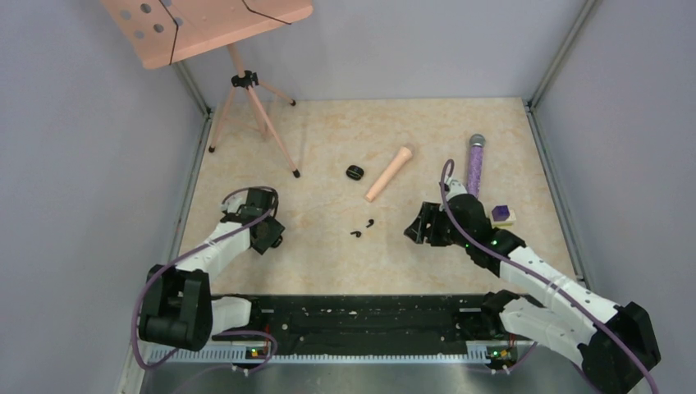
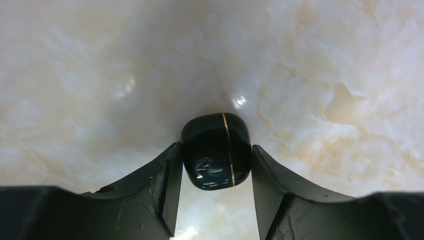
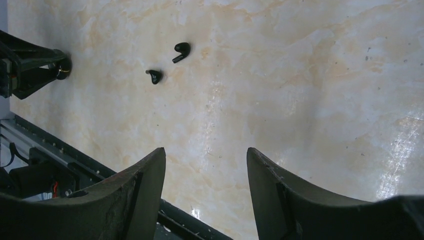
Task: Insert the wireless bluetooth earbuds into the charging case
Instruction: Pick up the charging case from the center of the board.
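Surface: glossy beige marbled surface inside a grey-walled enclosure, seen from above and from both wrists.
Left pincer: left pincer sits low over the surface, partly closed, both dark jaws pressed against opposite flanks of the charging case.
Charging case: charging case, a glossy black pebble with a thin gold seam and its lid closed, is at the left of the surface and seems to rest on it.
Right pincer: right pincer is partly open and empty, hovering over bare surface on the right.
Earbuds: wireless bluetooth earbuds, two tiny black buds, lie near each other mid-surface, well apart from the case.
Step in hand: securing the case, by my judgement; neither bud is in it yet.
Doing it well: centre the squeeze so the slick shell cannot squirt out. The seam runs between the jaws, so this grip likely clamps the lid shut, and the lid side must be freed before it opens.
Writing: a small pale emblem on the case is too small to read; no other lettering is legible.
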